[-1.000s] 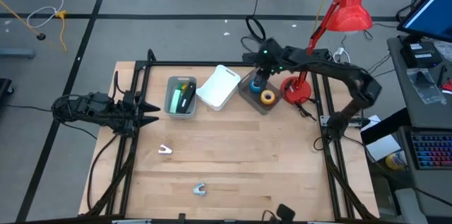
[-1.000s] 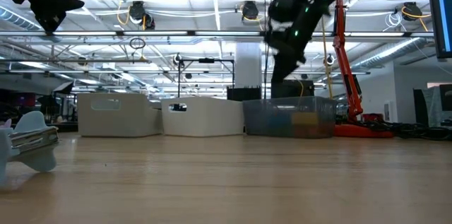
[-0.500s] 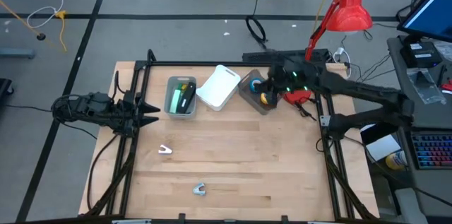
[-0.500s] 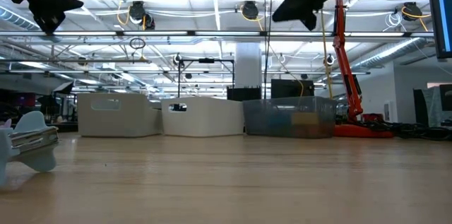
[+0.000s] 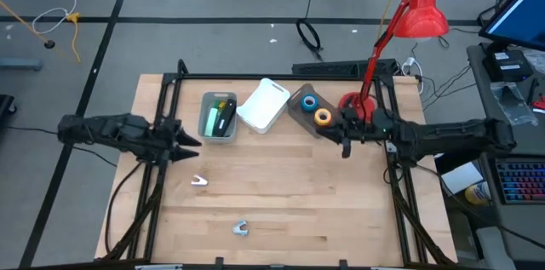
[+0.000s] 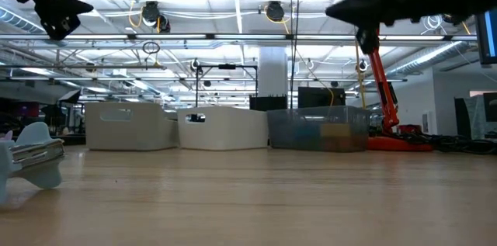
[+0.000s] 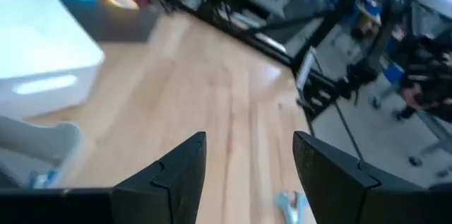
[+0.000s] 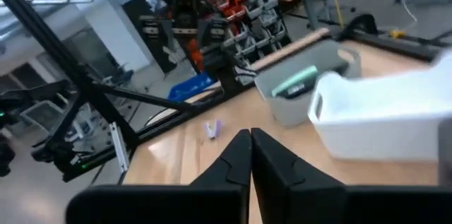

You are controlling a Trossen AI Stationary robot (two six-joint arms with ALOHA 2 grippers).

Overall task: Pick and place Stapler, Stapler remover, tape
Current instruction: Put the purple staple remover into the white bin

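While both dark arms hang above the pale wooden table [image 5: 281,193], right gripper [image 5: 345,136] sits pressed together, empty, beside the clear grey bin [image 5: 304,114] holding blue tape roll [image 5: 310,101] and orange tape roll [image 5: 323,117]. Left gripper [image 5: 194,141] is spread, empty, near the table's left edge.

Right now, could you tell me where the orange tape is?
In the high view, the orange tape lies in the grey bin at the table's far right, beside the blue tape.
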